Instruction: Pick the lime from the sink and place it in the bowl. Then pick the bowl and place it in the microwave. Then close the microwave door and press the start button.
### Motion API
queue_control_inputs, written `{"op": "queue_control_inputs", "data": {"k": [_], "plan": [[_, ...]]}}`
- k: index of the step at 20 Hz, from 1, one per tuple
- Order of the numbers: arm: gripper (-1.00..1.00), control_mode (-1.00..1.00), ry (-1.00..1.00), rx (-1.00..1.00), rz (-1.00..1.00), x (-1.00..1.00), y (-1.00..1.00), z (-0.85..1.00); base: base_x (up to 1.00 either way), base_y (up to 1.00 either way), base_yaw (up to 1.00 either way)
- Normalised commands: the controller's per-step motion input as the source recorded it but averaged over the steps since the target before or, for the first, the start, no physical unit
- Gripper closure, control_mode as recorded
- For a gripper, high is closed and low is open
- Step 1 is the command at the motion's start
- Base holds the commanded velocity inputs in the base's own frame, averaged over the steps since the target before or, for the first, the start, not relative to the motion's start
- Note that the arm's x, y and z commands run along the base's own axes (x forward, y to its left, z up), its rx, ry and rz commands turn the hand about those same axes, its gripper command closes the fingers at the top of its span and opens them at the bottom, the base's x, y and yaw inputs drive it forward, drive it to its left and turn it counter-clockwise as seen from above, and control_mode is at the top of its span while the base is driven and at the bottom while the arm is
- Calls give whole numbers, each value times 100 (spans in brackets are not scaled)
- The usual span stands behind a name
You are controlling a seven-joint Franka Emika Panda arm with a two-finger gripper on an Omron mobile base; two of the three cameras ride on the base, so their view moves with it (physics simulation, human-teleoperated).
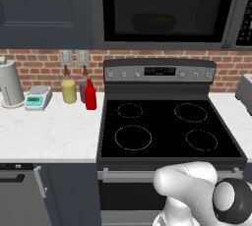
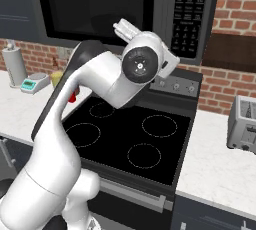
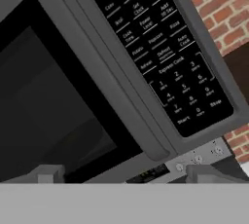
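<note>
Microwave door (image 3: 58, 96) sits shut, the bowl (image 1: 153, 22) dimly visible behind its window. End effector (image 3: 124, 177) has its fingers spread wide and holds nothing, facing the microwave (image 2: 125, 9) closely. Button panel (image 3: 165, 57) lies ahead, up and right of the fingertips; the start key sits low on it.

The white arm (image 2: 75, 124) rises from the near left and bends up over the black stovetop (image 2: 127, 141), its wrist raised in front of the microwave (image 2: 125, 9). The microwave door (image 2: 90, 4) looks shut, its dark window facing out, with the button panel (image 2: 189, 9) to its right. On the white counter (image 2: 215, 174) at the right stands a grey toaster (image 2: 243, 124). Far left sit a paper towel roll (image 2: 14, 64), a small scale (image 2: 35, 83) and a yellow bottle (image 2: 56, 78) against the brick wall (image 2: 235, 19).
</note>
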Motion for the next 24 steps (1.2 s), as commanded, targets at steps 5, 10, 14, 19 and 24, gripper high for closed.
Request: {"op": "queue_control_inputs", "data": {"k": [5, 10, 14, 19, 24], "plan": [[-100, -100, 24, -12, 0, -25, -2, 1, 0, 0, 0], [-100, -100, 0, -5, 0, -19, -12, -17, 0, 0, 0], [-100, -100, 7, -3, 0, 0, -4, -28, 0, 0, 0], [-100, -100, 12, -3, 0, 0, -6, -28, 0, 0, 0], [-100, -100, 13, -1, 0, 0, -3, -7, 0, 0, 0]]}}
